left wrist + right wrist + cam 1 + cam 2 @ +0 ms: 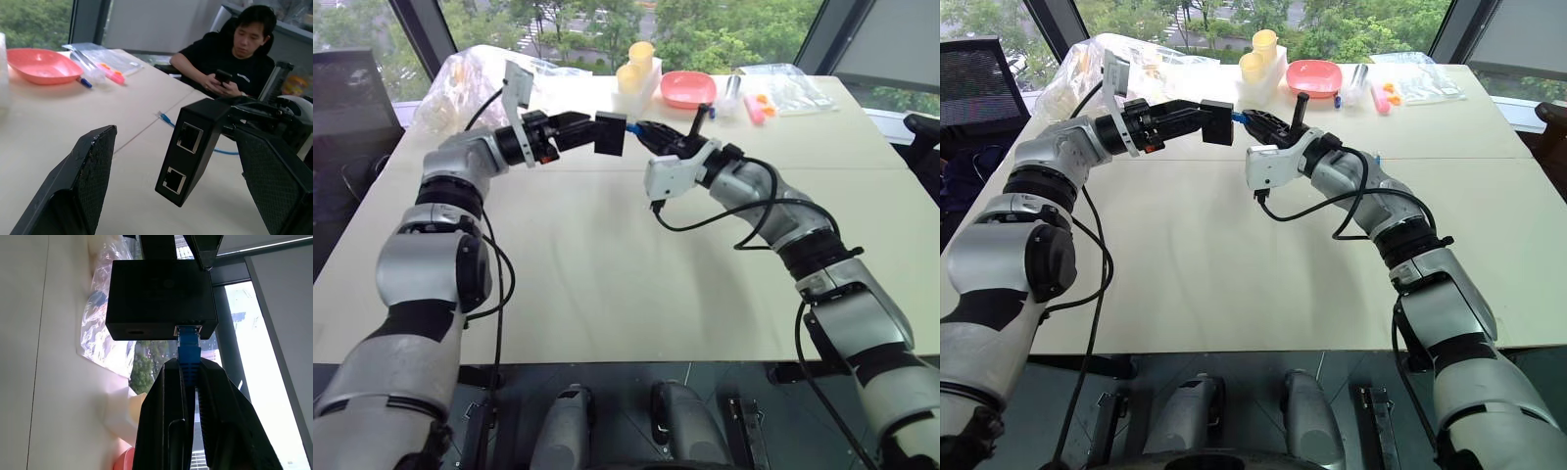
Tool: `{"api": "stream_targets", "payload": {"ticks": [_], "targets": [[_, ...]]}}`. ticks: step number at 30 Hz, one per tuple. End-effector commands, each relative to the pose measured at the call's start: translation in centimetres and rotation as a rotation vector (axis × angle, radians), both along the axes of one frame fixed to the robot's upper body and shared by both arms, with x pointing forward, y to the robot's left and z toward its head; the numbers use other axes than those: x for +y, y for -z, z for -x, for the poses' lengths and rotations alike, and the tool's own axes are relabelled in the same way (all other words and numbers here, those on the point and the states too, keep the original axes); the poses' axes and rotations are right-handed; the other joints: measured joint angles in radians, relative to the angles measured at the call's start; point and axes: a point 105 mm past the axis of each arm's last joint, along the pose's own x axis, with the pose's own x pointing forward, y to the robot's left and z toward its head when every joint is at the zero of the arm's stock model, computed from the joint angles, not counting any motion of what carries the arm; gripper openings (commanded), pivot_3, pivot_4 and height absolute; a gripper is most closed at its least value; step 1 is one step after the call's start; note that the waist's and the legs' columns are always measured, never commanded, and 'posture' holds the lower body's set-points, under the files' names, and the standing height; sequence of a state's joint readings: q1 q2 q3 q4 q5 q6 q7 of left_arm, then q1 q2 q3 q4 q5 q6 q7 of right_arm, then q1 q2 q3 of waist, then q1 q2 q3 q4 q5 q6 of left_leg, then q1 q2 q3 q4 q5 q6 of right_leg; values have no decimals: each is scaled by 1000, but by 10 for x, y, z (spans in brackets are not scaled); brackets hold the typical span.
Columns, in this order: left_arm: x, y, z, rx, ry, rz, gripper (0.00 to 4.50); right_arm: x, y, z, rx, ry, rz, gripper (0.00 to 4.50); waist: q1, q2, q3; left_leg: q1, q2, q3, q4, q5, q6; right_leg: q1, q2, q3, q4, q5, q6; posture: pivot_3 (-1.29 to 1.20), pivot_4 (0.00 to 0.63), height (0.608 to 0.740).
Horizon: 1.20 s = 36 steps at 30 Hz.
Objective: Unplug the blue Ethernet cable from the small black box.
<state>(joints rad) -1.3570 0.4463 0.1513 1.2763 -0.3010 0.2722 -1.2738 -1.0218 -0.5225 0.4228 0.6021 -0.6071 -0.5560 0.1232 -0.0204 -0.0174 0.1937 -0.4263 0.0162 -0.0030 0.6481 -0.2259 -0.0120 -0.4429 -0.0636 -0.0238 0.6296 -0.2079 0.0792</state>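
Cream tabletop fills the scene, w/ big windows and green trees behind it. At the far edge sit a pink bowl, yellow cups and clear plastic bags.

Small black box is matte, flat, square-ish; it's held up in the air above the table's far half, between the two arms. Left wrist view shows its side w/ two ports, both unplugged. Blue Ethernet cable is bright blue; its plug end sits in a port on another side of the box, seen in the right wrist view. More of the cord lies on the table, w/ a clear plug at its free end, in the left wrist view.

Left gripper comes in from the left, roughly level, pointing toward the right arm. Fingers are spread wide, one each side of the box; left wrist view shows a gap between one finger and the box, can't tell contact on the other side. Right gripper comes from the right, pointing at the box, fingers closed tight on the blue cable's boot just behind the plug. Both elbows bent, forearms angled inward so the wrists nearly meet.

Person in a black shirt sits beyond the table, holding a phone.
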Motion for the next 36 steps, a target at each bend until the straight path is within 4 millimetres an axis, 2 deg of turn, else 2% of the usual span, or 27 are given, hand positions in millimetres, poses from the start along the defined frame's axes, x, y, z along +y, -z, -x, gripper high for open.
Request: {"api": "stream_targets", "payload": {"ticks": [1, 2, 3, 7, 13, 15, 18, 21, 23, 24, 25, 26, 27, 29, 33, 36], "targets": [[-4, -22, 5, -62, 53, 14, 3975, 2, -17, 8, -50, -40, -38, 47, 0, 0, 0, 0, 0, 0, 0, 0, 0, 0, 0, 0, 0, 0, 0, 0, 150, 740], [-4, -22, 7, -59, 64, 18, 3975, 3, -18, 9, -51, -47, -38, 47, 0, 0, 0, 0, 0, 0, 0, 0, 0, 0, 0, 0, 0, 0, 0, 0, 150, 740], [-5, -23, 8, -60, 76, 22, 3404, 4, -18, 11, -53, -56, -36, 0, 0, 0, 0, 0, 0, 0, 0, 0, 0, 0, 0, 0, 0, 0, 0, 0, 150, 740], [-7, -20, 15, -50, 146, -10, 2265, 11, -18, 20, -47, -108, -32, 0, 0, 0, 0, 0, 0, 0, 0, 0, 0, 0, 0, 0, 0, 0, 0, 0, 150, 740], [-4, -19, 14, -47, 139, -10, 609, 13, -17, 25, -9, -134, -39, 0, 1, 0, 0, 0, 0, 0, 0, 0, 0, 0, 0, 0, 0, 0, 0, 0, 150, 740], [-3, -17, 13, -42, 121, -24, 532, 14, -16, 26, 30, -146, -55, 0, 1, 0, 0, 0, 0, 0, 0, 0, 0, 0, 0, 0, 0, 0, 0, 0, 150, 740], [0, -16, 11, -38, 98, -16, 532, 12, -16, 30, 78, -161, -64, 1321, -2, 0, 0, 0, 0, 0, 0, 0, 0, 0, 0, 0, 0, 0, 0, 0, 150, 740], [3, -15, 10, -35, 81, -10, 532, 3, -15, 27, 120, -120, -72, 2841, 0, 0, 0, 0, 0, 0, 0, 0, 0, 0, 0, 0, 1, 0, 0, 0, 150, 740], [6, -14, 9, -30, 67, -5, 532, -10, -10, 26, 234, -92, -131, 3960, 3, 0, 0, 1, 0, -1, 1, 0, 0, 0, 0, 0, 1, 0, 0, 0, 150, 740], [9, -15, 10, -14, 69, 24, 532, -20, -4, 26, 404, -74, -260, 4380, 6, 0, 0, 1, 0, -1, 1, 0, 0, 1, 0, 0, 1, 0, 0, 0, 150, 740], [11, -16, 10, -3, 73, 45, 532, -24, 2, 28, 533, -79, -345, 4380, 8, 0, 0, 0, 0, -1, 1, 0, 0, 1, 0, 0, 1, 0, 0, 0, 150, 740], [13, -17, 12, 9, 88, 65, 532, -26, 9, 37, 775, -142, -555, 4380, 8, 0, 0, 1, 0, -2, 2, 0, 0, 3, 0, -1, 1, 0, 0, 0, 150, 740], [14, -17, 14, 17, 102, 76, 532, -21, 14, 50, 996, -243, -726, 4380, 9, 0, 0, 0, 0, -2, 2, 0, 0, 3, 0, -1, 0, 0, 0, 0, 150, 740], [13, -14, 18, 34, 134, 85, 532, -11, 16, 71, 1282, -418, -953, 4380, 6, 0, 0, 1, 1, -3, 2, 0, 0, 4, 0, -2, 1, 0, 0, 0, 150, 740], [8, -11, 25, 51, 209, 93, 532, -3, 24, 73, 1468, -476, -1229, 4380, 4, 0, 0, 2, 1, -3, 2, 0, 0, 3, 0, -2, 2, 1, -1, 0, 150, 740], [3, -11, 34, 67, 301, 113, 532, 2, 19, 75, 1525, -540, -1367, 4380, 5, 0, 0, 3, 2, -3, 3, 0, 0, 4, 1, -2, 2, 1, -2, 0, 150, 740]]}}
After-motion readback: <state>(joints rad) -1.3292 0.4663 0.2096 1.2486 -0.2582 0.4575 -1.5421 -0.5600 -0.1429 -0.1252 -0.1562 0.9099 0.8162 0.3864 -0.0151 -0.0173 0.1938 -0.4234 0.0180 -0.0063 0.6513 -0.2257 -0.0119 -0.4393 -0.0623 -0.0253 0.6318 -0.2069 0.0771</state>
